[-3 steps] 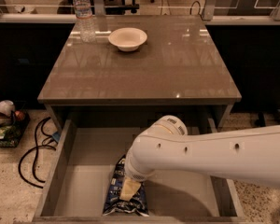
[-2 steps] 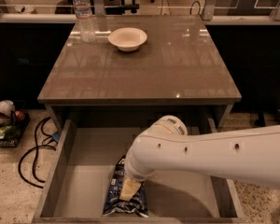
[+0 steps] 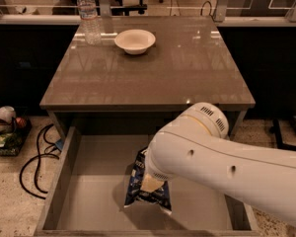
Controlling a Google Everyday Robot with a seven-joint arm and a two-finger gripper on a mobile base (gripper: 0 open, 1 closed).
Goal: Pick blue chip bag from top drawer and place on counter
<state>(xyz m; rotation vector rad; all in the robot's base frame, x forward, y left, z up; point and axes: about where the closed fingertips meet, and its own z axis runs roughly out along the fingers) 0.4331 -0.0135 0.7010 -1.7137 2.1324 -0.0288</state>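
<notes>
Camera view: claw (image 3: pixel 151 182) low inside the top drawer (image 3: pixel 89 204), tucked under my white arm (image 3: pixel 227 167). I read it as closed on the upper end of the blue chip bag (image 3: pixel 147 197). Bag hangs tilted just below the claw, its shadow to the claw's left. Counter (image 3: pixel 153 78) beyond and above the claw; bowl (image 3: pixel 134 41) and water bottle (image 3: pixel 90 16) far behind.

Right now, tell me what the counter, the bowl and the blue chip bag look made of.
Counter: glossy laminate or stone-like, mirrors lights. Bowl: matte cream, perhaps paper or ceramic. Blue chip bag: crinkly plastic film. Hand at the bag, over the top drawer.
</notes>
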